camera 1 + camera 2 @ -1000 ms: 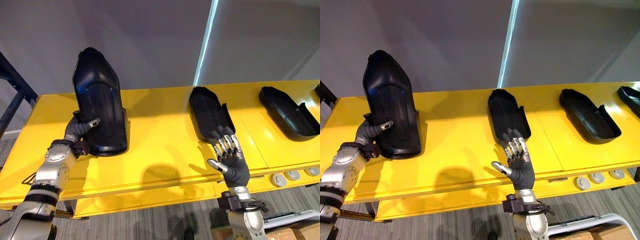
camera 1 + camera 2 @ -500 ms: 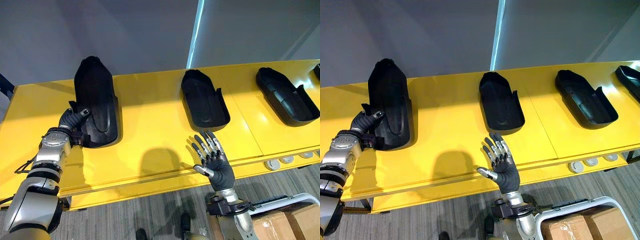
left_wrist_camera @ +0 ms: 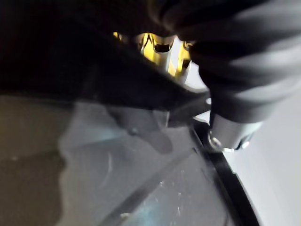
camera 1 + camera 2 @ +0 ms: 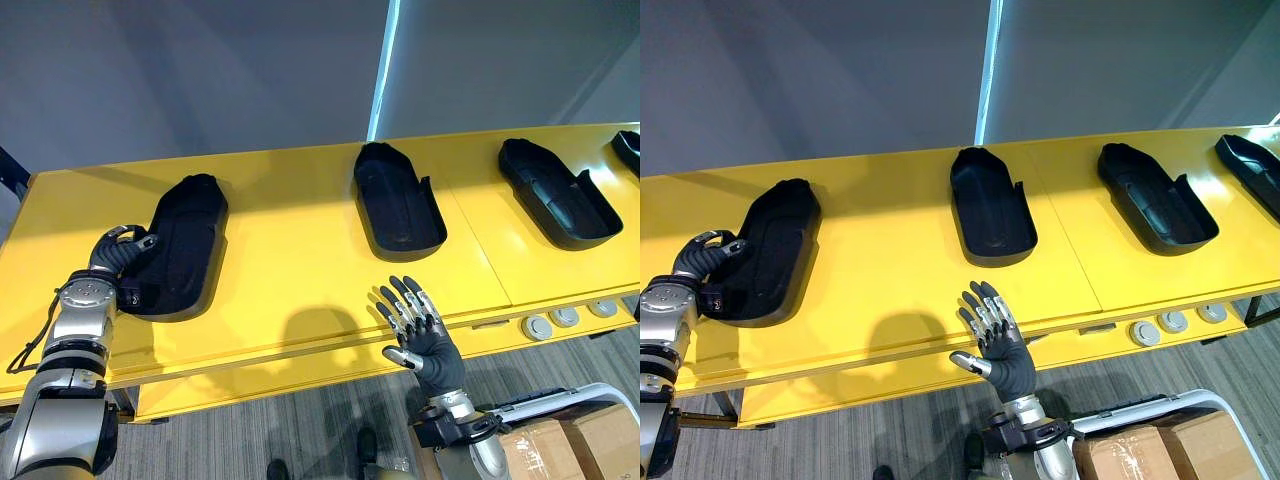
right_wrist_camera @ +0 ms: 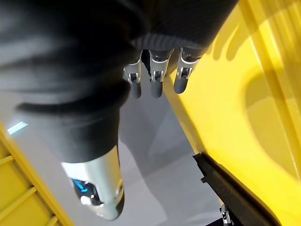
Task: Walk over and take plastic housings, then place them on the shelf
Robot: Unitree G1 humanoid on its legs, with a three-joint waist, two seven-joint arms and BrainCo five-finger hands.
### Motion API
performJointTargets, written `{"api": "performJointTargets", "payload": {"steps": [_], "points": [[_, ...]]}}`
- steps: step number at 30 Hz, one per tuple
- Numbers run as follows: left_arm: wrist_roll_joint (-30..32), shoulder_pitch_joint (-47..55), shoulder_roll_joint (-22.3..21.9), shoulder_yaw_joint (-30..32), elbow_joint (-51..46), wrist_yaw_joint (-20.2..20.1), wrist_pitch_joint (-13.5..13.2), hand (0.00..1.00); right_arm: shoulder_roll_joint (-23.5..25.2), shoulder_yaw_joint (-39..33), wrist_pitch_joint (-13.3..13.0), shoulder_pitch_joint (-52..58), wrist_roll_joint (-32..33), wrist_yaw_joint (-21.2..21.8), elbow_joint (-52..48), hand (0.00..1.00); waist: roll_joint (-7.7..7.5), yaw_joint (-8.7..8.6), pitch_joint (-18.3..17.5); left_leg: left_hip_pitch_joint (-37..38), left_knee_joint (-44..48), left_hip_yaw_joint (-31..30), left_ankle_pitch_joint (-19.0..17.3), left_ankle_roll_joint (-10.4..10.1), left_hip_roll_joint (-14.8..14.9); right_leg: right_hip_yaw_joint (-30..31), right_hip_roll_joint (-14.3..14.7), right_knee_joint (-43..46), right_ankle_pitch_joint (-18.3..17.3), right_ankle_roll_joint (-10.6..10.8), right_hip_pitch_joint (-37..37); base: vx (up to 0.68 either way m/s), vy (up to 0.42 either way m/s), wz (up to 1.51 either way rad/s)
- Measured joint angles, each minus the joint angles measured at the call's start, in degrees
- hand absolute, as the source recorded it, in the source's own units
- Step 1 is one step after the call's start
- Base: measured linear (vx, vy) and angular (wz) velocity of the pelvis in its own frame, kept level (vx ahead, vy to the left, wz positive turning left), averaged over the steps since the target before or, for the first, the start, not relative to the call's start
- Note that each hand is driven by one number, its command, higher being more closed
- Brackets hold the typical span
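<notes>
Left eye view: the nearest plastic housing is lying flat on the yellow shelf, hollow side up. Its long axis is running away from the robot and leaning slightly to the robot's right. The left hand is sitting at the housing's near left corner, with its fingers outside the left wall and its thumb resting on the inner edge. The housing therefore lies ahead and to the right of that hand, so a release would probably call for drawing the hand back and to the left. 3 further housings, a middle housing, a right housing and a 4th partly in view, are resting well apart along the same shelf. The right hand is hovering just in front of the shelf's front edge, with its fingers spread and holding nothing. It is the hand nearer to the middle housing. The right eye view is showing more of the 4th housing at the far right. The right wrist view is confirming straight fingers. The left wrist view is showing a dark edge lying close against the hand.
</notes>
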Motion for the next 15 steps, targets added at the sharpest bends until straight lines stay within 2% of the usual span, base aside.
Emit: {"api": "performJointTargets", "payload": {"steps": [6,10,13,15], "points": [[-0.2,0.0,-1.2,0.1,-0.4,1.5,0.0,0.00,0.1,0.0,0.3,0.1,0.0,0.2,0.0,0.00,0.00,-0.02,0.0,0.3,0.0,-0.6,0.1,0.0,0.0,-0.5,0.0,-0.1,0.0,0.0,0.7,-0.03,0.008,0.05],[-4.6,0.0,-3.1,0.2,-3.8,2.8,0.2,0.00,0.1,-0.1,0.4,-0.1,0.0,0.2,0.0,0.00,0.00,0.37,0.0,0.4,0.0,-0.7,0.2,0.0,0.0,-0.6,-0.1,-0.2,0.0,0.0,0.8,-0.04,0.013,0.02],[-9.5,0.1,-5.3,2.0,-12.0,5.9,0.2,0.00,0.7,-0.2,0.5,-0.1,0.0,0.1,0.1,0.00,0.07,0.41,0.0,0.4,0.0,-1.0,0.4,0.2,-0.2,-1.4,-0.1,0.0,0.1,0.1,1.0,-0.01,0.012,0.06],[-10.8,0.1,-6.3,5.2,-22.9,9.0,-0.5,0.00,1.7,-1.2,0.5,-0.3,-0.1,0.1,1.0,0.00,0.11,0.38,0.0,1.0,-0.2,-1.4,0.5,0.2,-0.3,-1.6,-0.1,0.0,0.1,0.1,1.6,-0.01,0.024,0.04]]}}
